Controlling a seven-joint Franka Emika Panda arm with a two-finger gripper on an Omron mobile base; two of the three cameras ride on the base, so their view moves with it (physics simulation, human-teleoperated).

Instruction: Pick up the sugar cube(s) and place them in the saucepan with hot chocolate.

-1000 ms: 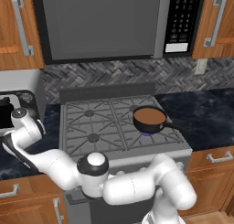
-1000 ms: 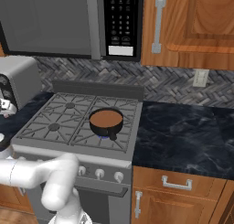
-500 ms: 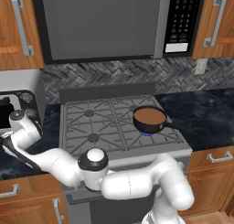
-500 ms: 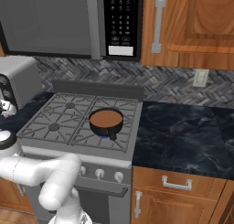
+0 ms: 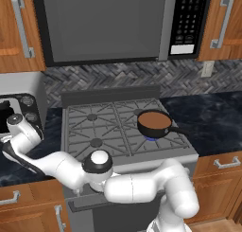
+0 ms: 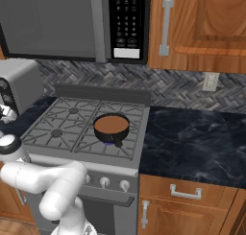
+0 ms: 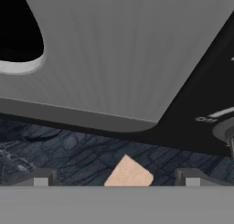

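Observation:
A light tan sugar cube (image 7: 129, 173) lies on the dark marbled counter, close in front of the hand. My gripper (image 7: 116, 178) is open, with one fingertip on each side of the cube and neither touching it. The arm reaches far left, and its wrist (image 5: 21, 131) hangs low over the counter beside the toaster. The saucepan with hot chocolate (image 5: 153, 123) stands on the stove's front right burner, and its black handle points right. From the other side the saucepan (image 6: 111, 126) shows smooth brown liquid inside.
A grey toaster (image 7: 114, 49) looms just behind the cube; the same toaster (image 6: 19, 85) stands left of the stove (image 6: 81, 128). A microwave (image 5: 113, 22) hangs above the stove, and dark counter (image 6: 192, 143) runs to its right.
The wrist has edged slightly left by the toaster. The jaws stay open and the saucepan has not moved.

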